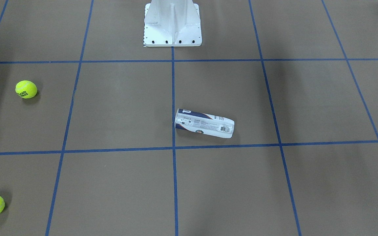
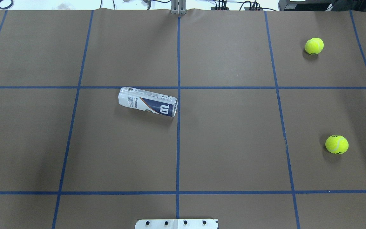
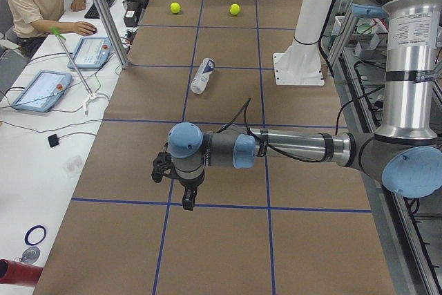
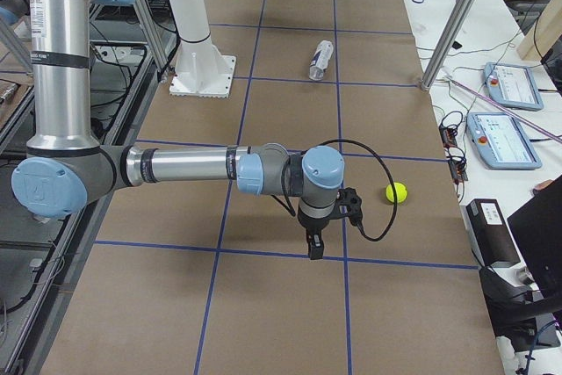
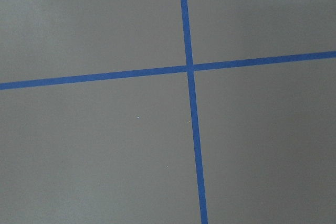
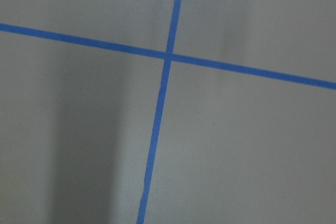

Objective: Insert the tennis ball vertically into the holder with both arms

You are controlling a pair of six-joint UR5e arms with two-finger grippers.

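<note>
Left gripper (image 3: pixel 186 200) hangs over the table (image 2: pixel 233 143), touching nothing. Open or closed? Cannot tell from here. Right gripper (image 4: pixel 313 248) is the same at the other end, fingers down, spread unclear. The holder (image 2: pixel 148 102) lies on its side near mid-table, its long axis crosswise and slightly skewed, mouth facing the robot's right at the centre tape line (image 2: pixel 178 143). Far ball (image 2: pixel 314 45) and near ball (image 2: pixel 336 144) sit well right.
</note>
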